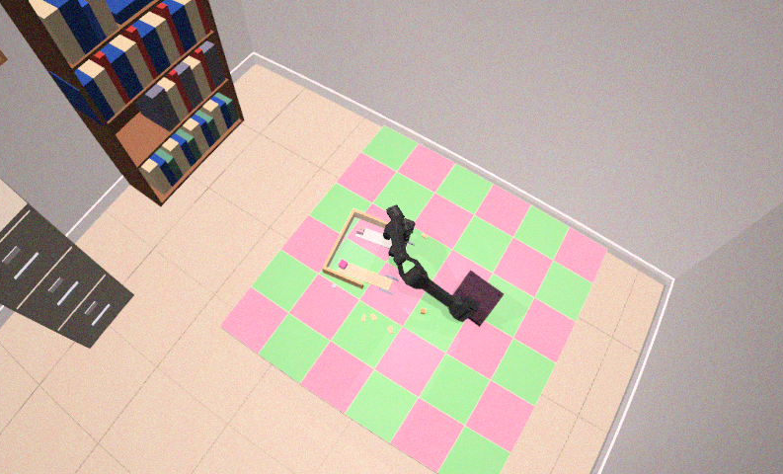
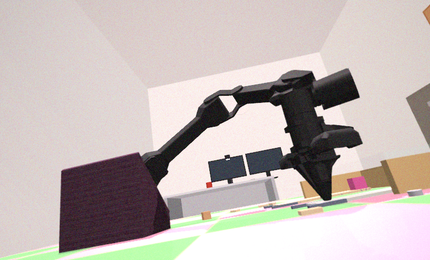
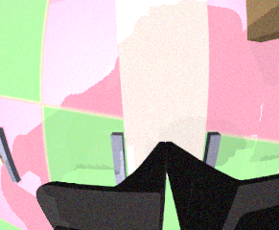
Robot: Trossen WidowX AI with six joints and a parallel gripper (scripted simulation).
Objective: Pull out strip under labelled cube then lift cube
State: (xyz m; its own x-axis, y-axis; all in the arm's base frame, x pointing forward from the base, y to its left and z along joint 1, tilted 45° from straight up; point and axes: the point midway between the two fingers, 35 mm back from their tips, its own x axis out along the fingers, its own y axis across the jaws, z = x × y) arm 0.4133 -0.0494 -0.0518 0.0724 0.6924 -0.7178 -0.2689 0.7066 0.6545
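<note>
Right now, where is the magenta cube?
In the top view, the magenta cube is inside the wooden frame, left of the arm, by the far end of the tan strip.
</note>
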